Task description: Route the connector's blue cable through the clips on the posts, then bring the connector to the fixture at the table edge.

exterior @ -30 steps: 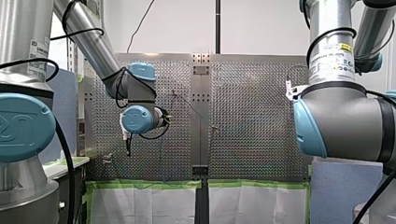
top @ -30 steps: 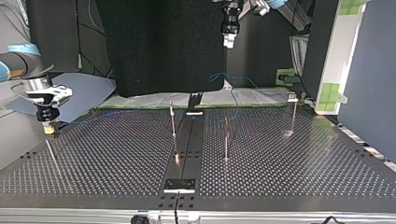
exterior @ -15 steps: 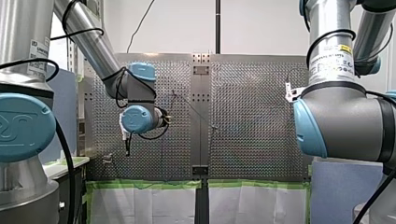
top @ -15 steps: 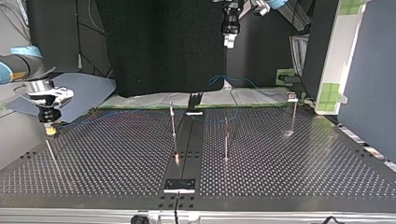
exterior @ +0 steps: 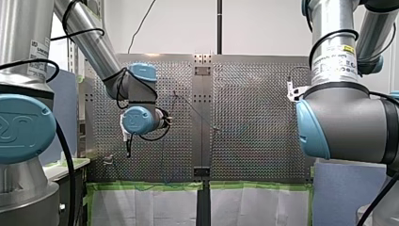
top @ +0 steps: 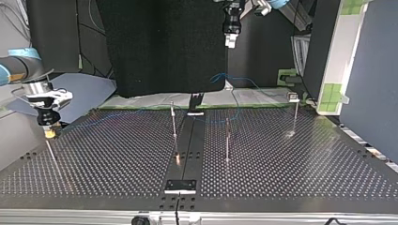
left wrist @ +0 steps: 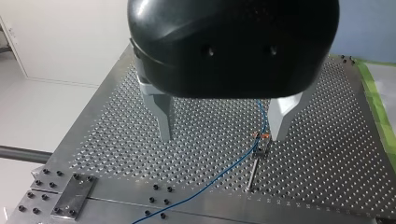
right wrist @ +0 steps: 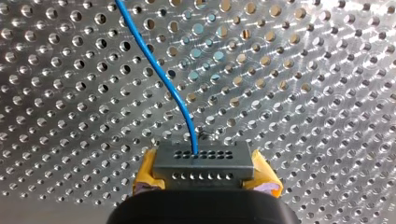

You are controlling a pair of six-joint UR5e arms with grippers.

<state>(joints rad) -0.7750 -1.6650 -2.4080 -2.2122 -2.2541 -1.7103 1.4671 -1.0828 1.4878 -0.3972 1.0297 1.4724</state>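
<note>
Yellow-padded right tool [top: 49,132] clenched on connector [right wrist: 203,162] by surface's [top: 291,164] far-left corner, top view. Left tool [left wrist: 223,137] released, high over far edge.

Between my right jaws' yellow pads [right wrist: 148,169], a grey connector [right wrist: 203,163] with 2 rows of dark holes, trailing a blue cable [right wrist: 154,60]. Ahead of them, the silver desk [right wrist: 303,70] is dotted with holes. Green tape [left wrist: 376,100] edges it beside my left jaws.

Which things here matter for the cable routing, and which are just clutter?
Job: connector, blue cable, clip posts, black fixture, right end effector clamped on the connector, left end effector open.
Lying about: black cloth, green tape, white sheet.
</note>
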